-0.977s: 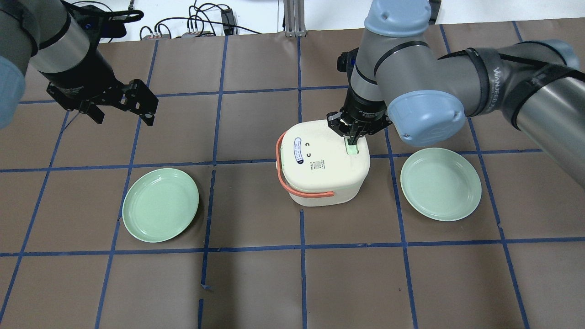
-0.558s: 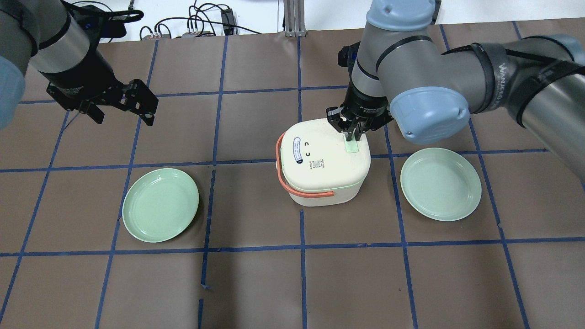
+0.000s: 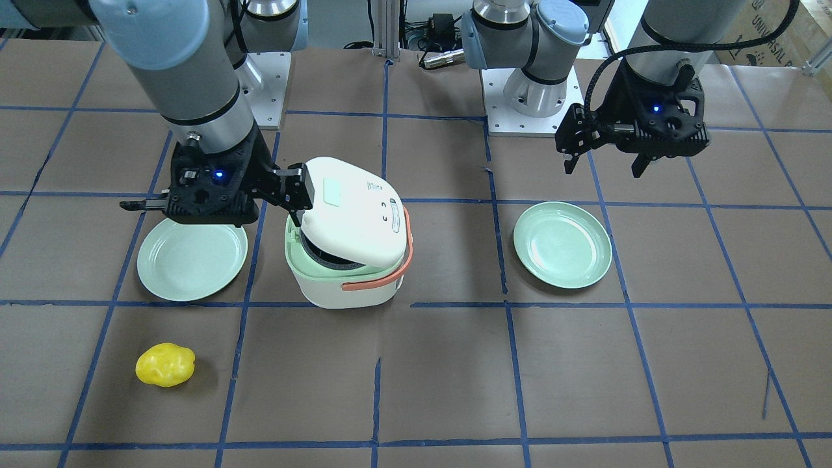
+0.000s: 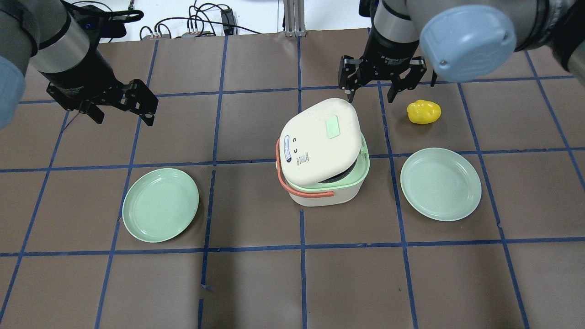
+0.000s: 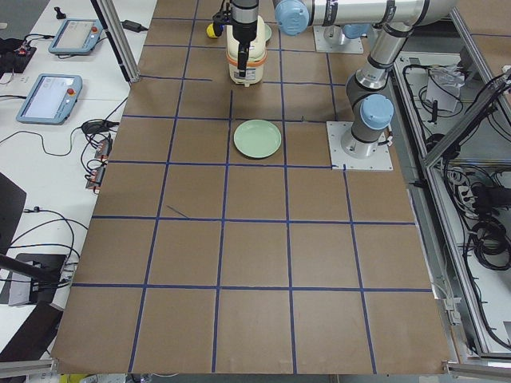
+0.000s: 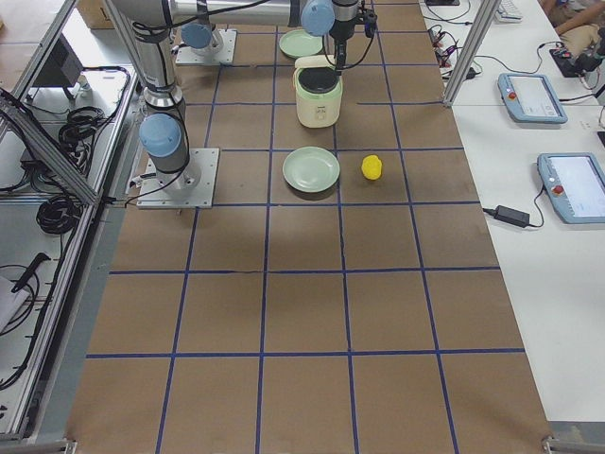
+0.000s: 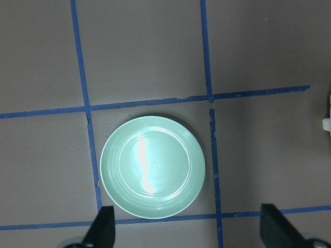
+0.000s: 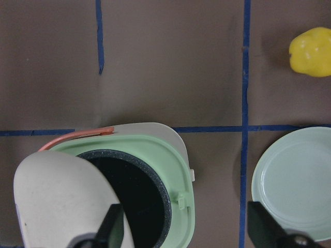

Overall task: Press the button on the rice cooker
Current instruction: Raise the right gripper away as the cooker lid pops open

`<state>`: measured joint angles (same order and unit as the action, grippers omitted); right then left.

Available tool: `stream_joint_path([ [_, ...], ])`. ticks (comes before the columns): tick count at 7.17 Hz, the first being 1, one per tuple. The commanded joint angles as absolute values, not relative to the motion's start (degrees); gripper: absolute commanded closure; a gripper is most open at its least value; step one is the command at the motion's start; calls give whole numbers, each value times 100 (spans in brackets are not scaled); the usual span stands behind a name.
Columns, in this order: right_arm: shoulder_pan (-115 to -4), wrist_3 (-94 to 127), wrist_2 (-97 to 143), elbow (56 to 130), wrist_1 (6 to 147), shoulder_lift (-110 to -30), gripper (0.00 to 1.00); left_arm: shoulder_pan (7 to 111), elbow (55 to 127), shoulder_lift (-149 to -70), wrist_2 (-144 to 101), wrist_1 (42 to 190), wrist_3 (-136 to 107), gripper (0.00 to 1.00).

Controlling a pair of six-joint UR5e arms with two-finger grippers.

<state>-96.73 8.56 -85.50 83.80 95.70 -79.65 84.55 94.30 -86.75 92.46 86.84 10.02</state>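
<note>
The cooker stands mid-table with its lid tilted open and the green button on top of the lid. The right gripper hangs just beyond the lid's far edge, jaws apart, with the button outside them. The left gripper hangs well apart, jaws apart.

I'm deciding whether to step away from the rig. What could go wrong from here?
The lid stands tilted open, its raised edge close to the open right gripper; a sideways move could knock it or shove the rice cooker. The yellow object lies loose near that gripper; a low sweep might send it rolling.
</note>
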Motion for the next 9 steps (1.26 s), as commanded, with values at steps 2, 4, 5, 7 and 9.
stream_joint_path([
  [2,-9247,258,-8875,8086,9282,-7971,0,8455,9431,-8675,9246,8684,1002,0],
  [4,-8870,9,-9298,8042,8968,-8243,0,8455,9431,-8675,9246,8684,1002,0],
  [5,-8877,44,-9290,8068,8878,-8270,0,8455,9431,-8675,9246,8684,1002,0],
  [7,-8903,88,-9246,8104,8868,-8279,0,8455,9431,-8675,9246,8684,1002,0],
  [9,-8921,97,-9168,8095,8885,-8314,1,8455,9431,-8675,9246,8684,1002,0],
])
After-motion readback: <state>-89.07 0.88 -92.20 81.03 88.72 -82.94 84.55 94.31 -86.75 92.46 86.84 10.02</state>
